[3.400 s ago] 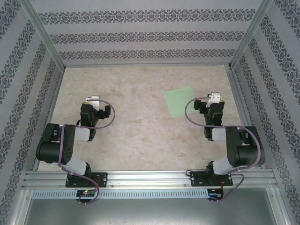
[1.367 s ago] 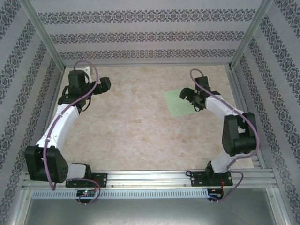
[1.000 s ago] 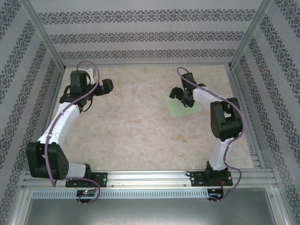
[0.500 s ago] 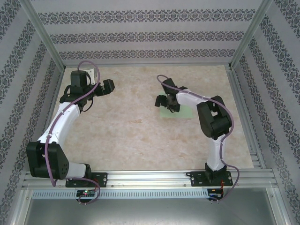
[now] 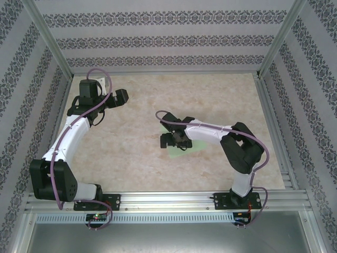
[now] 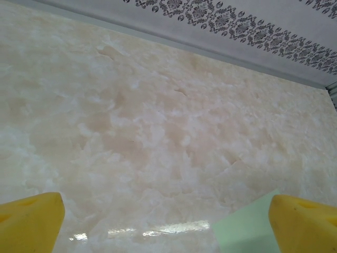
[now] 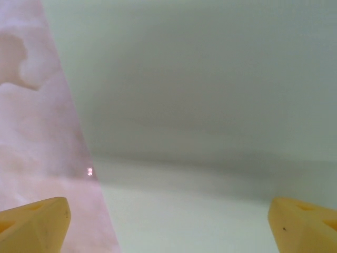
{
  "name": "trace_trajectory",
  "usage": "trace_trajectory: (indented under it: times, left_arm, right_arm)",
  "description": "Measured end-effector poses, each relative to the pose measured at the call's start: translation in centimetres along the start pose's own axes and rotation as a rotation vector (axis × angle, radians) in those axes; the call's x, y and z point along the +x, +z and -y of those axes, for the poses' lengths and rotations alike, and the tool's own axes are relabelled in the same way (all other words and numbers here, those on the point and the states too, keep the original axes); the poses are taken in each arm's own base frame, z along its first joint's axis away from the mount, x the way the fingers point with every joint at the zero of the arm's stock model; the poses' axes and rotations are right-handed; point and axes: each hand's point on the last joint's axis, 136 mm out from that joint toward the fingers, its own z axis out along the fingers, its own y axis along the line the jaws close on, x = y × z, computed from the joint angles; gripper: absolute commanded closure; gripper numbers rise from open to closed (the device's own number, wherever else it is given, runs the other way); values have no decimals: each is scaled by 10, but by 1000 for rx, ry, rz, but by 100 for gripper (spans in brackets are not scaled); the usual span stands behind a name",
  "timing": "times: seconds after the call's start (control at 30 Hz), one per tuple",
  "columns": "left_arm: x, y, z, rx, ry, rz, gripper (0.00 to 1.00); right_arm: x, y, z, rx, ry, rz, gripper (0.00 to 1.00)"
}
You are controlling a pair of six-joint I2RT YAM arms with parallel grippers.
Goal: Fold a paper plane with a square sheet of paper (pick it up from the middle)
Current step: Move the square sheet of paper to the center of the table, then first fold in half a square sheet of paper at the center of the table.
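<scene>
Workspace seen from above and from both wrists. The square sheet of paper (image 5: pixel 196 147) is lying flat on the marbled bench (image 5: pixel 137 163), close to its middle and a little toward the right and near edges, well apart from every corner. The right gripper (image 5: pixel 176 141) is sitting over the left part of the sheet. The right arm (image 5: pixel 210 130) is reaching in from the right side and covering much of the green surface, leaving a strip beside the wrist and a corner below the fingers showing from above.

In the right wrist view the yellow fingertips (image 7: pixel 32 224) are standing far apart, jaws spread wide, with the paper passing beneath them. Whether the tips are touching it cannot be told. The left edge of the sheet is running diagonally against the bare bench.

The left gripper (image 5: pixel 119 97) is hanging near the far left corner, well apart from the sheet, its jaws likewise spread wide and holding nothing. In the left wrist view one pale green corner is showing beside a fingertip, which is hiding part of it. A purple cable (image 5: pixel 97 74) is looping over the left arm (image 5: pixel 68 137). Patterned walls (image 5: pixel 168 39) are enclosing the bench, and an aluminium rail (image 5: pixel 168 199) is running along its near edge.
</scene>
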Motion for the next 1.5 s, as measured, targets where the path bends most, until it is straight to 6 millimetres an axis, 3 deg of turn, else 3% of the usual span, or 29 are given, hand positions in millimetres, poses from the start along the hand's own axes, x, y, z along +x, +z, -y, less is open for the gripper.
trace_trajectory:
  times: [0.2,0.37,0.7,1.5]
  left_arm:
    - [1,0,-3,-17,-4,-2,0]
    - [3,0,-5,-24,-7,-11,0]
    - [10,9,-11,-39,-16,-38,0]
    - [26,22,-21,-64,-37,-105,0]
  right_arm:
    - [-47,-38,17,23,-19,101,2]
    - [-67,-37,25,58,-86,89,2]
    - [-57,2,39,111,-147,-73,10]
    - [-42,24,39,108,-163,-168,16]
